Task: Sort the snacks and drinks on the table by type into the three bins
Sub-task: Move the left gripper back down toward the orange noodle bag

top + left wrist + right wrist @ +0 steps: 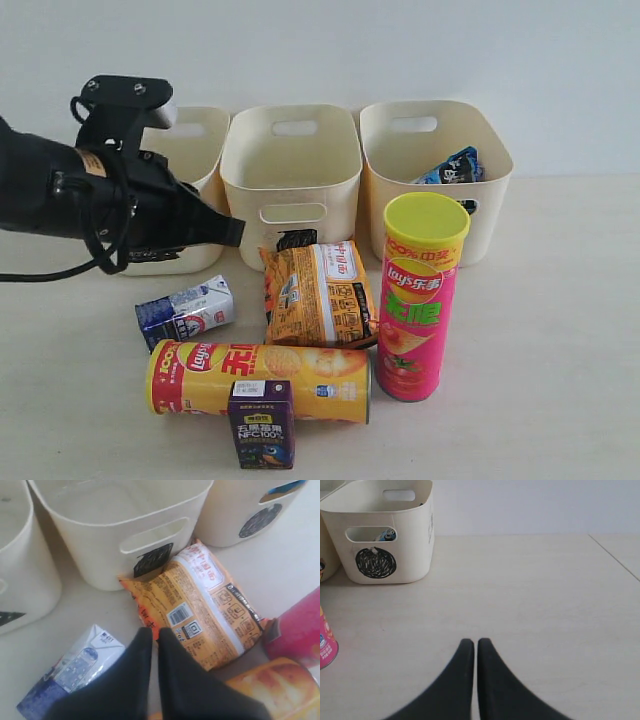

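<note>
My left gripper (235,232) (155,631) hangs shut and empty above the table (560,330), its tips near the orange bag's (318,293) (200,615) corner. The blue-and-white milk box (186,312) (75,667) lies beside it. A yellow-orange Lay's tube (260,380) (272,687) lies flat, with the dark purple juice box (261,425) standing in front. The pink tube (420,300) (297,630) stands upright. The blue bag (452,167) rests inside the circle bin (435,175) (382,535). My right gripper (472,642) is shut over bare table, out of the exterior view.
The three cream bins line the back: left bin (190,160) (20,580), middle bin (291,180) (125,535), right circle bin. A pale wall stands behind them. The table's edge (615,557) runs at the right.
</note>
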